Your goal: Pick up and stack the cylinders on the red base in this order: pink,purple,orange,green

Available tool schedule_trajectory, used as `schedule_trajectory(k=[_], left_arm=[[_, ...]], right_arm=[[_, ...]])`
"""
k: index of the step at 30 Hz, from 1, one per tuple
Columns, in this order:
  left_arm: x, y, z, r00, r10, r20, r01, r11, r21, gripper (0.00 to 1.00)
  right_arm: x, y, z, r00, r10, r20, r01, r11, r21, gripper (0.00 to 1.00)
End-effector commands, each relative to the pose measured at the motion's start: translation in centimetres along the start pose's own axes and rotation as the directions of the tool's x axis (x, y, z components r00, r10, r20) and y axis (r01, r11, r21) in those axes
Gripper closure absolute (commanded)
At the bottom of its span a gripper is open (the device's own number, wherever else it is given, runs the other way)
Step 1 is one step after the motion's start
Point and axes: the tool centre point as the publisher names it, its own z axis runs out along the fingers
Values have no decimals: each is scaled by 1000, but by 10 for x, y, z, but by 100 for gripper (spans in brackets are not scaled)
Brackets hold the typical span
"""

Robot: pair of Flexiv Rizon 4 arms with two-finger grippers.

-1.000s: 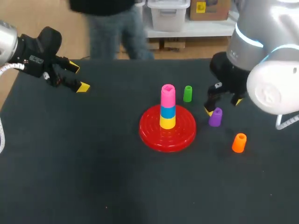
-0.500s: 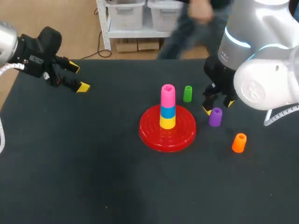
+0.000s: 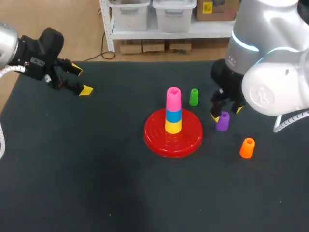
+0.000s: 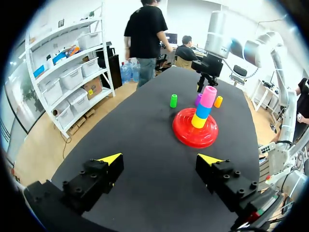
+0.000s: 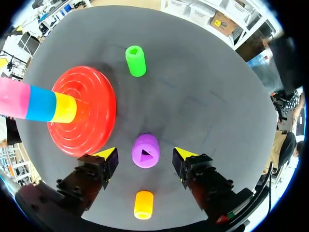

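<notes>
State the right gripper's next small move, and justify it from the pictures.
Probably lower slightly and close the right gripper on the purple cylinder: the pink cylinder already tops the stack on the red base, purple comes next, and it stands between the open fingers, untouched.

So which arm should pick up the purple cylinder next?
Right. The right gripper hangs open with the purple cylinder between its fingers; the left gripper is far from it.

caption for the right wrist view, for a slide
Open right gripper straddling the purple cylinder, beside the red base with its pink-topped stack; green cylinder and orange cylinder loose.
</notes>
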Motion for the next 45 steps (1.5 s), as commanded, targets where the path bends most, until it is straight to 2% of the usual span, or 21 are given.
schedule_trajectory(k=[1, 3, 4, 5, 9, 15, 18, 24, 27, 33, 41, 45], left_arm=[[1, 0, 0, 1000, 2, 6, -2, 1000, -1, 0], [1, 0, 0, 1000, 2, 6, -2, 1000, -1, 0], [1, 0, 0, 1000, 2, 6, -2, 1000, -1, 0], [1, 0, 0, 1000, 2, 6, -2, 1000, -1, 0], [1, 0, 0, 1000, 2, 6, -2, 1000, -1, 0], [1, 0, 0, 1000, 2, 6, -2, 1000, -1, 0], [1, 0, 0, 1000, 2, 6, -2, 1000, -1, 0], [1, 0, 0, 1000, 2, 6, -2, 1000, -1, 0], [1, 0, 0, 1000, 2, 6, -2, 1000, -1, 0], [1, 0, 0, 1000, 2, 6, -2, 1000, -1, 0], [1, 0, 0, 1000, 2, 6, -2, 1000, -1, 0], [1, 0, 0, 1000, 2, 6, -2, 1000, -1, 0]], right_arm=[[1, 2, 4, 1000, 0, 0, 0, 1000, 5, 55], [1, 2, 4, 1000, -3, -3, 3, 1000, 9, 89], [1, 2, 4, 1000, -3, -5, 3, 1000, 10, 99], [1, 2, 4, 1000, -3, -6, 3, 1000, 10, 100], [0, 2, 4, 1000, -3, -6, 4, 1000, 16, 100], [-5, 0, -11, 1000, -9, 3, 9, 1000, 26, 100], [-9, 2, -31, 1000, -24, 18, 23, 999, 23, 100], [-21, 17, -93, 996, -87, 25, 87, 996, -23, 100], [-30, 26, -122, 993, -110, 45, 113, 992, -63, 100], [-51, 57, -163, 971, -228, 66, 232, 971, -63, 100], [-82, 105, -179, 917, -394, 67, 396, 918, -26, 100], [-89, 123, -179, 889, -453, 73, 457, 887, -67, 100]])
